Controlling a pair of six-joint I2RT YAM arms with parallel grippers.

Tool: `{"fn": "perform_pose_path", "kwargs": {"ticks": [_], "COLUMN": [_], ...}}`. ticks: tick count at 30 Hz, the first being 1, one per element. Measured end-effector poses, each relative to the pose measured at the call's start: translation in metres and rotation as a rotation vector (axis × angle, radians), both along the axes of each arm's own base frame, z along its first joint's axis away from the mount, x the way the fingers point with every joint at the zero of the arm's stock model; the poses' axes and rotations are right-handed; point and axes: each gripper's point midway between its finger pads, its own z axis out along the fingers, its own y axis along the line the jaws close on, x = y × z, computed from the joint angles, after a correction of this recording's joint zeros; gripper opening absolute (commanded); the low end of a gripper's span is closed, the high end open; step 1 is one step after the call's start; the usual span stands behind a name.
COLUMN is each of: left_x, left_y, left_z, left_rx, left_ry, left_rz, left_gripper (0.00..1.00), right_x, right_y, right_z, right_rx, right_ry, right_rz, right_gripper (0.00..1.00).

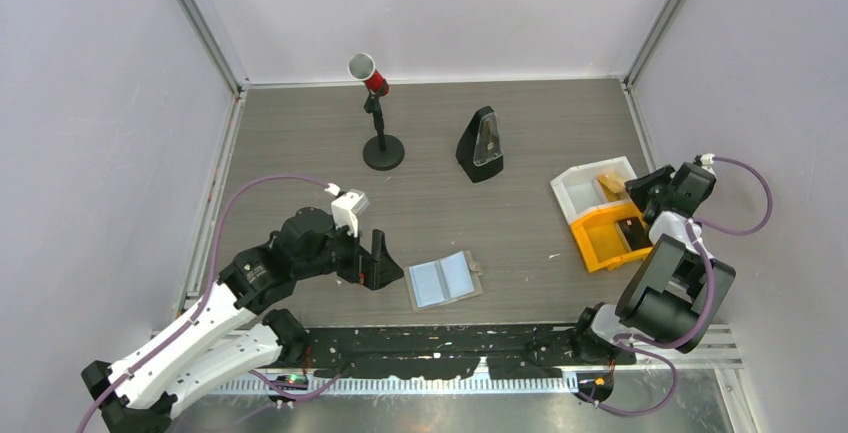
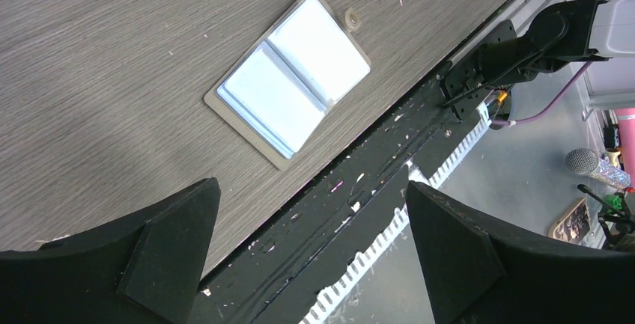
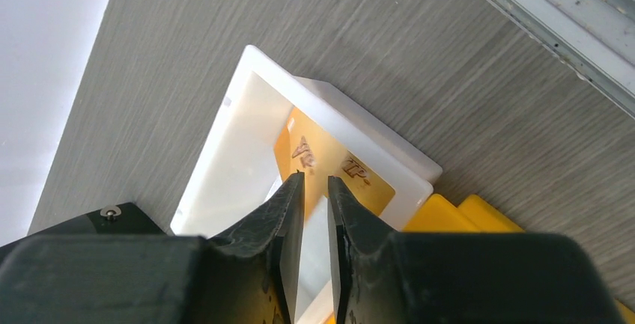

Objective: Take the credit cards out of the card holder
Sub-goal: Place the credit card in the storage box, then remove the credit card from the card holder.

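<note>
Right wrist: orange-tan card [image 3: 329, 161] lies in the white tray [image 3: 238, 141].

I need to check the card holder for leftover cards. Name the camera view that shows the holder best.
Left wrist view: the card holder lies open, large and unobstructed, with both light-blue panels in plain sight. The top external view shows the card holder whole but small and distant. The right wrist view misses it.
</note>
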Motion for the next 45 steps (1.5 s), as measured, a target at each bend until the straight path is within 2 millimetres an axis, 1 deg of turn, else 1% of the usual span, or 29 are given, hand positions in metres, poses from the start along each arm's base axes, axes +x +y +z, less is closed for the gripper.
{"fn": "perform_pose_path", "kwargs": {"ticks": [4,7,12,17,21,24,26,28,31,34,35,38,40,43,45], "left_x": [0.000,-0.001,-0.002,-0.002,-0.002,0.000,0.001,0.003,0.003,0.004,0.004,0.002,0.001,0.001,0.004], "left_y": [0.000,0.000,0.001,0.001,0.002,0.002,0.003,0.004,0.005,0.002,0.001,-0.001,-0.001,-0.001,0.001], "left_z": [0.000,0.001,0.005,0.000,-0.008,-0.017,-0.025,-0.032,-0.042,-0.049,-0.050,-0.060,-0.064,-0.066,-0.067], "left_rx": [-0.002,-0.006,-0.017,-0.010,0.008,0.028,0.048,0.066,0.088,0.086,0.083,0.080,0.084,0.082,0.090], "left_ry": [0.003,0.000,-0.012,-0.003,0.016,0.043,0.063,0.082,0.110,0.128,0.134,0.165,0.184,0.197,0.186], "left_rz": [-0.001,-0.001,0.000,0.001,0.004,0.024,0.040,0.056,0.071,0.073,0.075,0.081,0.085,0.099,0.118], "left_gripper": [0.99,0.99,0.99,0.99,0.99,0.99,0.99,0.98,0.91,0.86,0.85,0.84,0.84,0.85,0.85], "right_x": [-0.004,-0.007,-0.009,-0.009,-0.010,-0.010,-0.008,-0.004,-0.003,-0.009,-0.012,-0.028,-0.041,-0.072,-0.093], "right_y": [-0.001,-0.004,-0.008,-0.008,-0.002,0.014,0.032,0.057,0.108,0.159,0.174,0.222,0.249,0.292,0.315], "right_z": [-0.003,-0.001,0.012,0.027,0.036,0.041,0.046,0.050,0.059,0.070,0.074,0.080,0.077,0.061,0.049], "right_rx": [0.006,0.000,-0.022,-0.037,-0.028,-0.023,-0.030,-0.040,-0.071,-0.097,-0.103,-0.114,-0.114,-0.100,-0.090], "right_ry": [0.030,0.043,0.037,0.016,0.007,0.014,0.018,0.021,0.016,-0.006,-0.016,-0.045,-0.048,-0.021,0.009], "right_rz": [-0.018,-0.037,-0.058,-0.062,-0.037,0.004,0.056,0.127,0.272,0.421,0.462,0.604,0.682,0.807,0.877], "right_gripper": [0.30,0.32,0.32,0.33,0.35,0.35,0.35,0.35,0.35,0.35,0.35,0.35,0.36,0.39,0.42]}}
